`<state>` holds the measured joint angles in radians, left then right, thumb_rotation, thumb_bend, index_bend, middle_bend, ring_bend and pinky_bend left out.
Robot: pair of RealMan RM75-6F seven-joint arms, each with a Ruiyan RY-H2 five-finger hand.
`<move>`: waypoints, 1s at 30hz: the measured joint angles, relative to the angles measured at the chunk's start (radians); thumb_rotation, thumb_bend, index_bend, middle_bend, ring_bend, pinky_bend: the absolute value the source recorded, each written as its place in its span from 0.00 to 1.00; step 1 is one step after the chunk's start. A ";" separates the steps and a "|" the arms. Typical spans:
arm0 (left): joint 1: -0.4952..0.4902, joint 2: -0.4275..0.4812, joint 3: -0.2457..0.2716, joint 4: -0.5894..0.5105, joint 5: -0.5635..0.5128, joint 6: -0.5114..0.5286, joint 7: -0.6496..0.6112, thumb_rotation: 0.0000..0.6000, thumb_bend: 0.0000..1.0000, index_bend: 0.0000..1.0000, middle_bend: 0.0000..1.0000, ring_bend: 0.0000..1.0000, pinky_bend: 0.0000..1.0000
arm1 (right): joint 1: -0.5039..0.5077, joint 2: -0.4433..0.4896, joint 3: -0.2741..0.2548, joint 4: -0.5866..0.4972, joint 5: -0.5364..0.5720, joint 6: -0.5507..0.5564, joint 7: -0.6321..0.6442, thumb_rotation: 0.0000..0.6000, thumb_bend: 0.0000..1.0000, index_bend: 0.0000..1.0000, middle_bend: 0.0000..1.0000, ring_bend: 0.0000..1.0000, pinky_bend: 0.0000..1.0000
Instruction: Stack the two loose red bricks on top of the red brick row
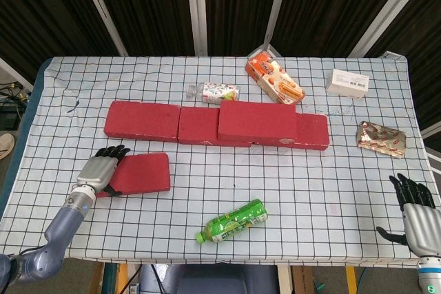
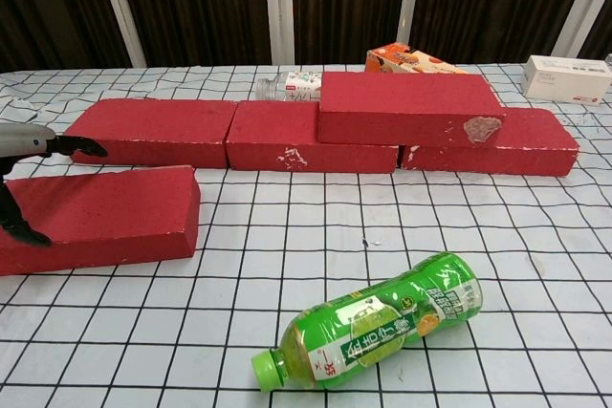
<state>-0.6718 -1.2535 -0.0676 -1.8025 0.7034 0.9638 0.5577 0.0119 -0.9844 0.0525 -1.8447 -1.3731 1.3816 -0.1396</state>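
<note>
The red brick row [image 1: 141, 120] [image 2: 153, 131] runs across the table's middle. One red brick [image 1: 257, 120] [image 2: 406, 104] lies stacked on its right half. A loose red brick [image 1: 143, 172] [image 2: 105, 217] lies flat in front of the row's left end. My left hand [image 1: 100, 171] [image 2: 21, 145] straddles this brick's left end, with fingers [image 2: 76, 146] over the far edge and the thumb on the near side. The brick rests on the table. My right hand [image 1: 417, 210] hovers open at the near right corner, holding nothing; the chest view does not show it.
A green bottle [image 1: 232, 221] [image 2: 382, 327] lies near the front edge. Behind the row lie a small bottle [image 1: 215, 92] and an orange snack box [image 1: 274, 80]. A white box [image 1: 348, 82] sits at the back right, a foil packet [image 1: 381, 137] at the right edge.
</note>
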 measured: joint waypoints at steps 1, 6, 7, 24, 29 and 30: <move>-0.001 0.000 0.002 -0.002 0.004 0.002 0.000 1.00 0.00 0.00 0.00 0.00 0.00 | 0.000 0.000 0.000 0.000 0.001 0.000 0.000 1.00 0.17 0.00 0.00 0.00 0.00; -0.009 0.001 0.018 -0.012 0.009 0.010 0.008 1.00 0.00 0.00 0.00 0.00 0.00 | 0.002 -0.001 -0.001 -0.004 0.011 0.001 -0.007 1.00 0.17 0.00 0.00 0.00 0.00; -0.011 0.001 0.020 -0.013 0.008 0.010 0.009 1.00 0.00 0.00 0.00 0.00 0.00 | 0.003 -0.001 -0.001 -0.005 0.013 0.002 -0.008 1.00 0.17 0.00 0.00 0.00 0.00; -0.037 -0.022 0.041 0.006 -0.028 0.014 0.017 1.00 0.00 0.00 0.00 0.00 0.00 | 0.011 0.005 -0.004 -0.013 0.045 -0.008 -0.012 1.00 0.17 0.00 0.00 0.00 0.00; -0.044 -0.032 0.041 0.017 -0.039 0.022 0.019 1.00 0.00 0.00 0.00 0.00 0.01 | 0.013 0.006 -0.006 -0.014 0.044 -0.006 -0.011 1.00 0.17 0.00 0.00 0.00 0.00; -0.046 -0.034 0.041 0.020 -0.044 0.021 0.020 1.00 0.00 0.00 0.00 0.00 0.02 | 0.013 0.005 -0.007 -0.014 0.043 -0.007 -0.012 1.00 0.17 0.00 0.00 0.00 0.00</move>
<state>-0.7181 -1.2872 -0.0271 -1.7826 0.6595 0.9846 0.5774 0.0249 -0.9790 0.0459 -1.8587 -1.3299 1.3751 -0.1513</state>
